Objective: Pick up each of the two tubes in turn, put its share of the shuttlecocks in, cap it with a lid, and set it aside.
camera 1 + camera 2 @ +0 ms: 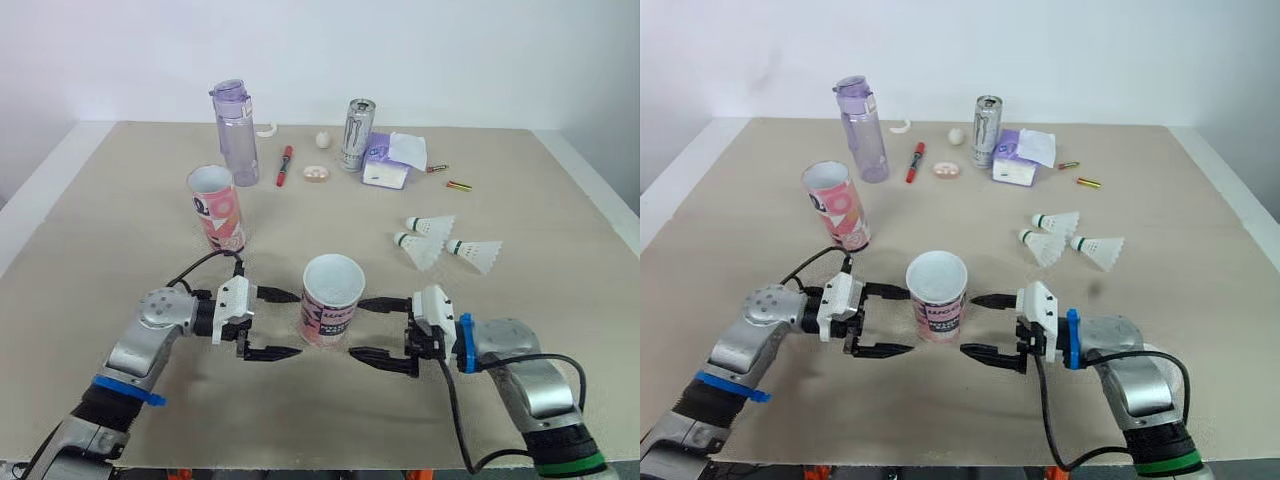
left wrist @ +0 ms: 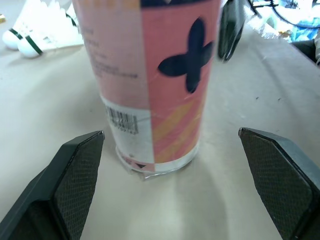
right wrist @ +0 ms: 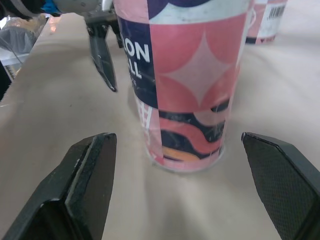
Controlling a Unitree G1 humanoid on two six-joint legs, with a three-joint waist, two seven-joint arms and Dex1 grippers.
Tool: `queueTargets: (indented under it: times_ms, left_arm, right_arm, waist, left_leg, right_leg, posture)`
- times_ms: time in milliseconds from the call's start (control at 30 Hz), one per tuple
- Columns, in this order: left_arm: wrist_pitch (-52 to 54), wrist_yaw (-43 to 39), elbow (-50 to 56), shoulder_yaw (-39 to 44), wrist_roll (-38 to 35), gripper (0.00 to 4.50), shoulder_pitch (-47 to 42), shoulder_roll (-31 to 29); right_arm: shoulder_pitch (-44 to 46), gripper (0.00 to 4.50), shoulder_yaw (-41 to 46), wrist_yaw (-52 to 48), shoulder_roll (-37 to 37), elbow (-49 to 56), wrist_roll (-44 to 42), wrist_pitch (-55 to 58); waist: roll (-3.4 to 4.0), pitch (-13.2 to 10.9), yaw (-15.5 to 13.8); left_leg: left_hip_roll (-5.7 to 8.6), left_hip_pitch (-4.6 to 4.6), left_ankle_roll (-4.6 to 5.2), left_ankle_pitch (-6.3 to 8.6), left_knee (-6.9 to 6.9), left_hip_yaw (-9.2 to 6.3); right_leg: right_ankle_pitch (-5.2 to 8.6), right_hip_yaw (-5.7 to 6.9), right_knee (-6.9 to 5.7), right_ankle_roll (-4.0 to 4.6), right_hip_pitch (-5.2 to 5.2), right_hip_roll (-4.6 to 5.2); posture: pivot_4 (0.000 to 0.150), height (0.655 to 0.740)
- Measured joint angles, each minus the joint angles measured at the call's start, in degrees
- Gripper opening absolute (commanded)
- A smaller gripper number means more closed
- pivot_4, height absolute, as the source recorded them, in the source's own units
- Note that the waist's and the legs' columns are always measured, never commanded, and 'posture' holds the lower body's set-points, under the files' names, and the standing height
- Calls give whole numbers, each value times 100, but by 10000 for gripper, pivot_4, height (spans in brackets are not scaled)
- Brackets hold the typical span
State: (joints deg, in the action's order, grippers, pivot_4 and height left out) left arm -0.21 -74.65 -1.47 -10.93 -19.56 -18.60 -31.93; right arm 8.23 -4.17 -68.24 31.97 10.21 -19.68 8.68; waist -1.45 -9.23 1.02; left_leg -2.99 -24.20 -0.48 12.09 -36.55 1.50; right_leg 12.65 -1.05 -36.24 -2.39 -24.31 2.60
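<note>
Step in hand: picking up the first tube; nothing is lifted, filled or capped yet.
Near tube [image 1: 332, 300]: upright, mouth open and empty, in the middle of the desk [image 1: 120, 230] toward its front edge, right between the two pincers.
Left pincer [image 1: 294, 323]: spread wide, holding nothing, its tips just beside the near tube's left side.
Right pincer [image 1: 357, 328]: also spread wide and empty, facing the tube from the right.
Far tube [image 1: 217, 208]: upright, toward the desk's left edge, well behind the left pincer.
Shuttlecocks [image 1: 440, 243]: three lying together toward the right edge, apart from both tubes.
Lids: which of the small things along the far edge is a lid, I cannot tell.
Next move: probably one pincer slides on until its fingers straddle the tube, then closes gently. The tube is light and tall, so a nudge could tip it.
Left wrist view adds: the tube's barcode [image 2: 122, 120] and its foot flat on the desk.
Right wrist view adds: the tube centred in the open gap, with the far tube [image 3: 267, 20] behind it.
</note>
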Motion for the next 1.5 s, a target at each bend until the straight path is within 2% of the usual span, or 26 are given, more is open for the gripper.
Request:
queueTargets:
  times_ms: [467, 800, 1133, 1300, 1500]
  left_arm:
    - [316, 68, 426, 311, -190, 45000, 435, -305]
    - [394, 166, 665, 481, -202, 45000, 641, -393]
    - [409, 214, 722, 483, -237, 45000, 702, -420]
    - [409, 239, 725, 482, -235, 45000, 739, -440]
    - [402, 283, 721, 481, -229, 45000, 738, -440]
  right_arm:
    - [665, 43184, -620, 411, -604, -446, 208, -228]
    - [963, 43184, -1088, 497, -972, -1205, 626, -691]
    - [1213, 43184, -1153, 559, -1196, -1610, 768, -990]
    - [1224, 30777, -1153, 463, -1190, -1616, 753, -1011]
    - [1221, 30777, -1153, 474, -1190, -1615, 755, -1029]
  waist:
    - [-1, 0, 1]
    - [-1, 0, 14]
    - [-1, 0, 14]
    - [-1, 0, 14]
    - [-1, 0, 13]
  left_leg:
    - [-23, 10, -1, -1, -7, -1]
    - [-34, 26, -1, -1, -12, 4]
    - [-52, 58, -5, -3, -12, 6]
    - [-58, 66, -5, -3, -10, 8]
    - [-58, 72, -5, -3, -10, 10]
  right_leg:
    - [-10, -6, -19, 8, -1, -29]
    - [-7, -13, -50, 17, -2, -42]
    - [-3, -22, -88, 41, 1, -66]
    - [1, -25, -94, 48, 3, -73]
    - [1, -28, -95, 50, 7, -73]
  posture:
    - [1500, 7400]
    - [1500, 7400]
    - [1500, 7400]
    - [1500, 7400]
    - [1500, 7400]
